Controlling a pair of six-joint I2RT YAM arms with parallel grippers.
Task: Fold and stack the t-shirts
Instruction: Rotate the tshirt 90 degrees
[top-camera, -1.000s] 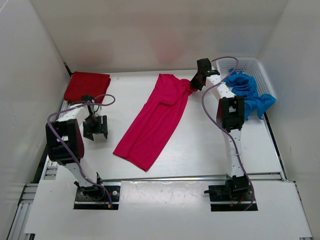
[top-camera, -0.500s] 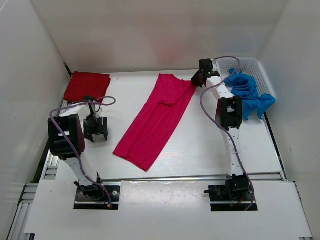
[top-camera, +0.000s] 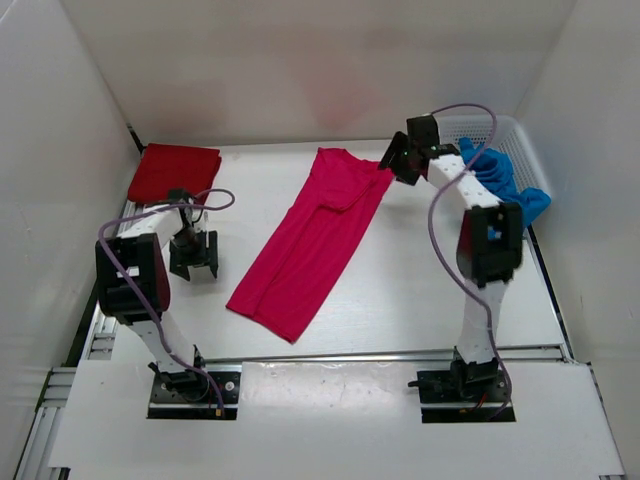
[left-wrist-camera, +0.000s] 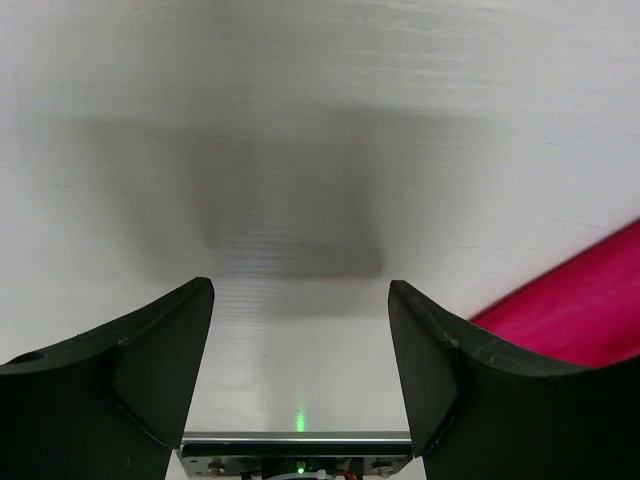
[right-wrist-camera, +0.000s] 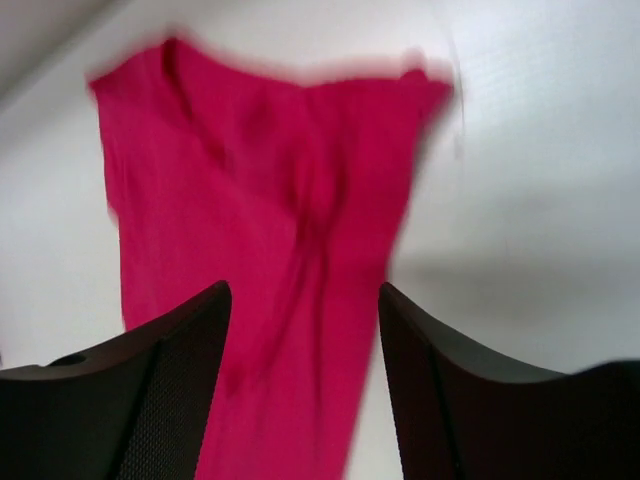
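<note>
The magenta-pink t-shirt (top-camera: 315, 240) lies flat as a long folded strip, running diagonally across the middle of the table; the right wrist view shows it (right-wrist-camera: 270, 250) blurred below the jaws. My right gripper (top-camera: 393, 162) hovers open just off the strip's far right corner, holding nothing. Folded into a square, the dark red t-shirt (top-camera: 174, 172) rests at the far left corner. A crumpled bright blue t-shirt (top-camera: 497, 180) hangs out of the basket. My left gripper (top-camera: 192, 258) stands open over bare table left of the strip, whose edge (left-wrist-camera: 580, 310) shows beside its right finger.
The white mesh basket (top-camera: 500, 135) stands in the far right corner against the wall. White walls enclose the table on three sides. Both arm bases sit on the rail at the near edge.
My right gripper has opened and let go of the magenta-pink shirt's far corner, then lifted slightly right. The corner now lies flat. The left gripper barely shifted.
</note>
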